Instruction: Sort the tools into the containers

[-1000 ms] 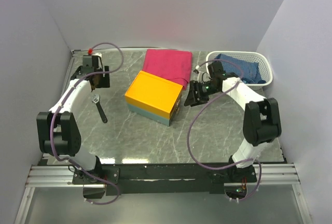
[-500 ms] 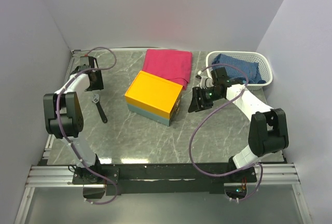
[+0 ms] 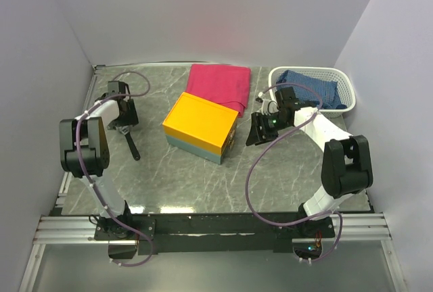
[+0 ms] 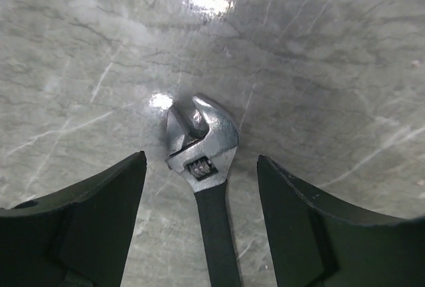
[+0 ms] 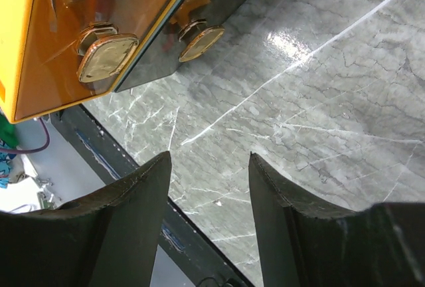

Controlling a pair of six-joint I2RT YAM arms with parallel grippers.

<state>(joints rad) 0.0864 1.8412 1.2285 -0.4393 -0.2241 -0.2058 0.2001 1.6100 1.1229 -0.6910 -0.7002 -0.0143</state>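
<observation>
A dark adjustable wrench (image 3: 130, 144) lies on the marble table left of the box. In the left wrist view its silver head (image 4: 201, 146) and black handle lie between my fingers. My left gripper (image 3: 122, 120) (image 4: 201, 161) is open, low over the wrench head, straddling it without touching. The box (image 3: 201, 128) has an orange-yellow top and a teal base. My right gripper (image 3: 256, 131) (image 5: 209, 161) is open and empty just right of the box, whose clear side panel (image 5: 166, 8) with two round knobs fills the top left of its view. The other tools are hidden.
A pink folded cloth (image 3: 220, 84) lies behind the box. A white slotted basket (image 3: 345, 88) at the back right holds a blue cloth (image 3: 311, 88). Grey walls close in on the left, back and right.
My left gripper has moved from the back left towards the front, down over the wrench head. My right gripper has barely shifted beside the box.
</observation>
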